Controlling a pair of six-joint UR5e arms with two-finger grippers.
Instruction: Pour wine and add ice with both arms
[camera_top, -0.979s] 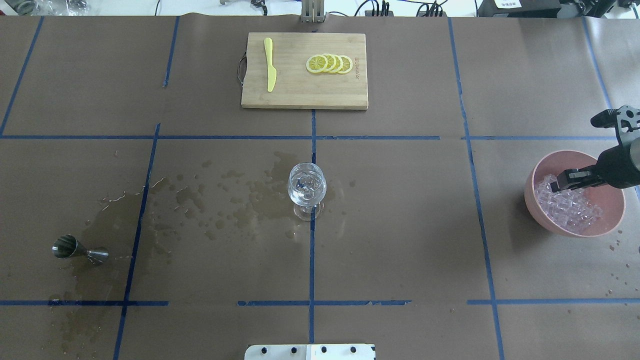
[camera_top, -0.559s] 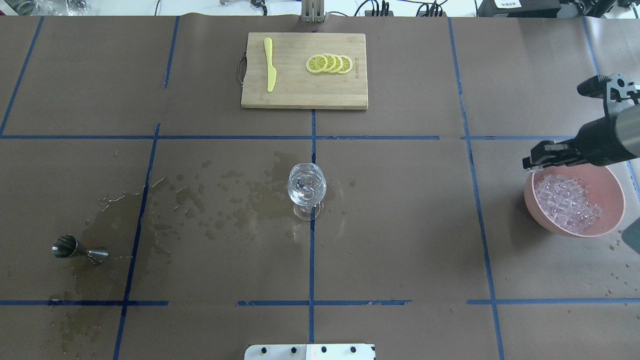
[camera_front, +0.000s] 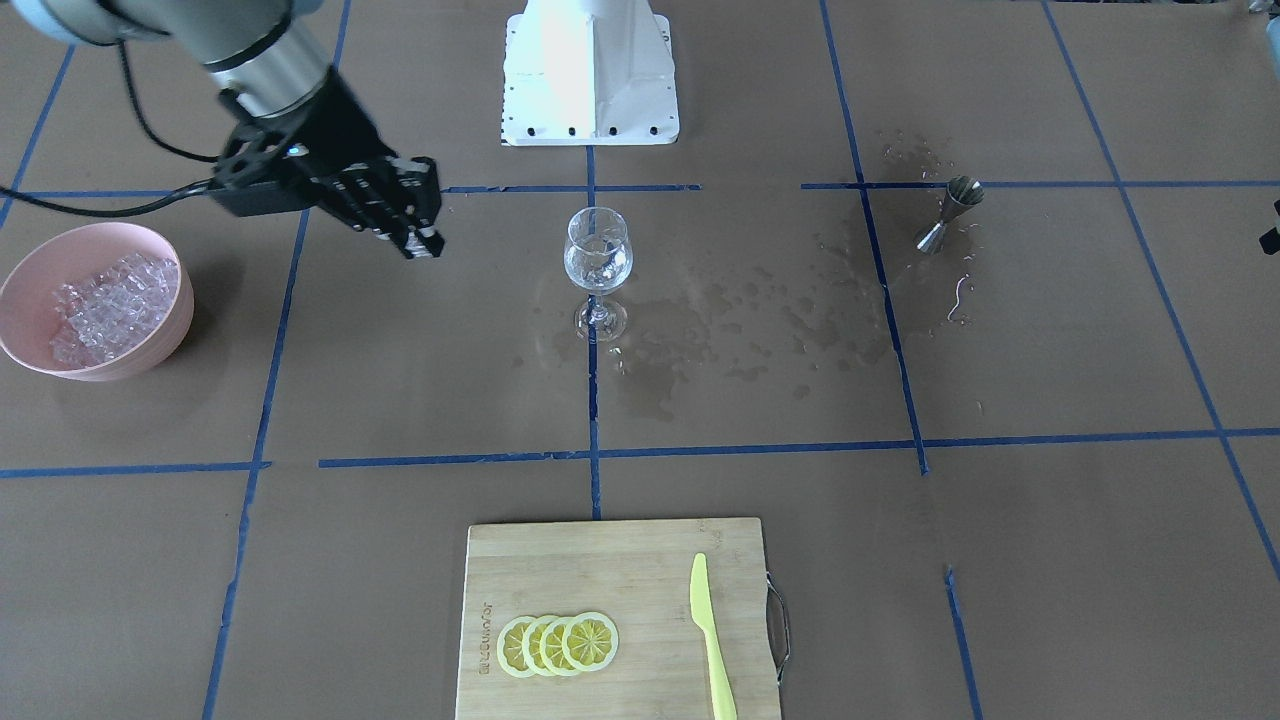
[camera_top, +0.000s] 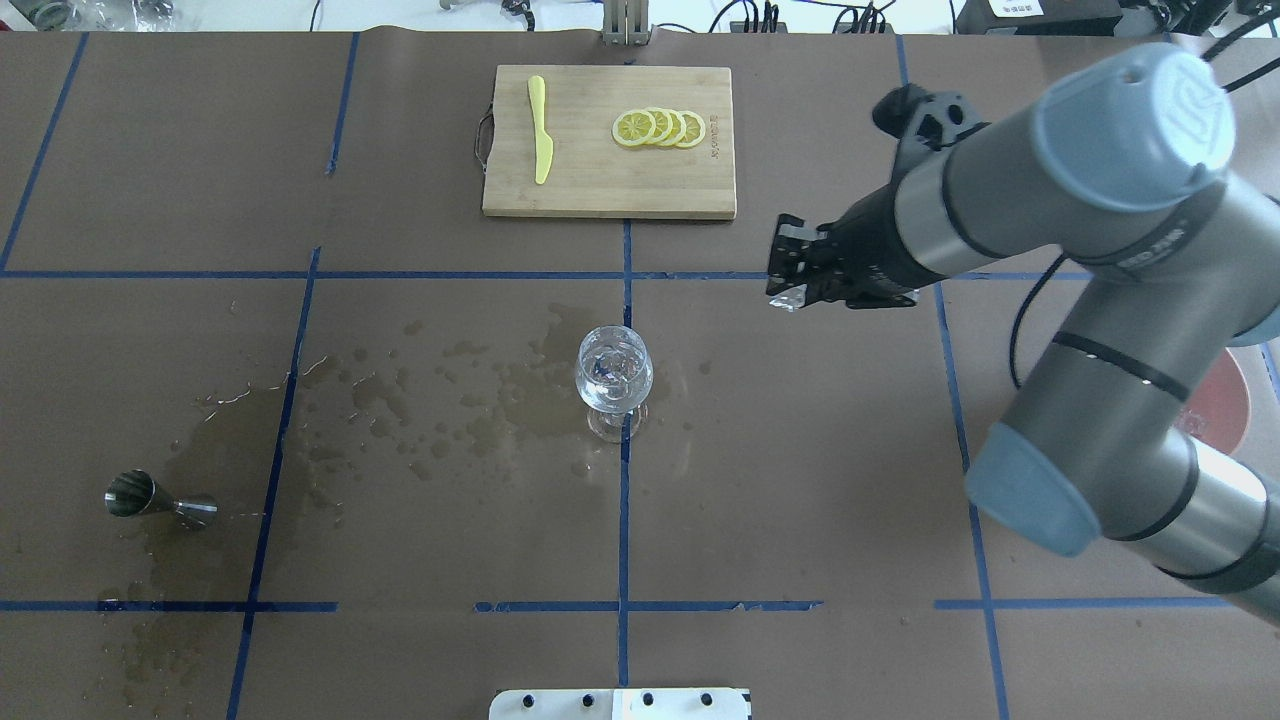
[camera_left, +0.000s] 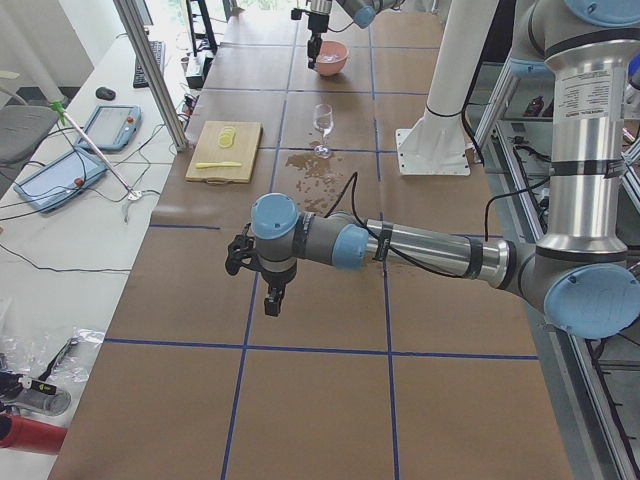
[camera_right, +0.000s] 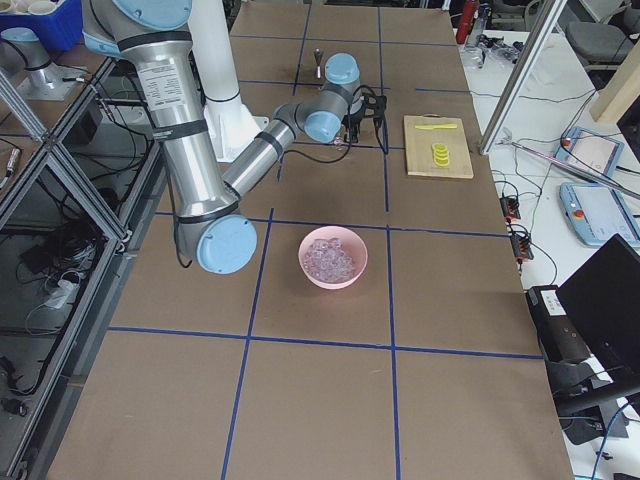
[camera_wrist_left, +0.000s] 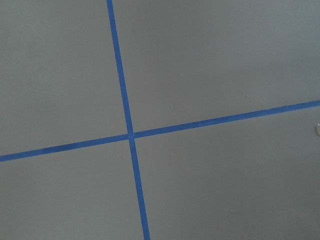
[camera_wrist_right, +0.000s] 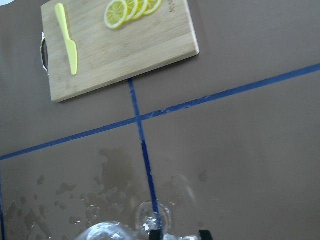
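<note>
Ice (camera_top: 789, 298) sits pinched in right pincer (camera_top: 793, 289).

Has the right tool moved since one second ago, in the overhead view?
Yes. The right tool, gripping ice, went left across the blue tape line toward the wine glass.

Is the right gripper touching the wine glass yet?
Apart. The overhead view shows bare brown table between the right gripper and the wine glass; the front-facing view shows the same gap.
</note>
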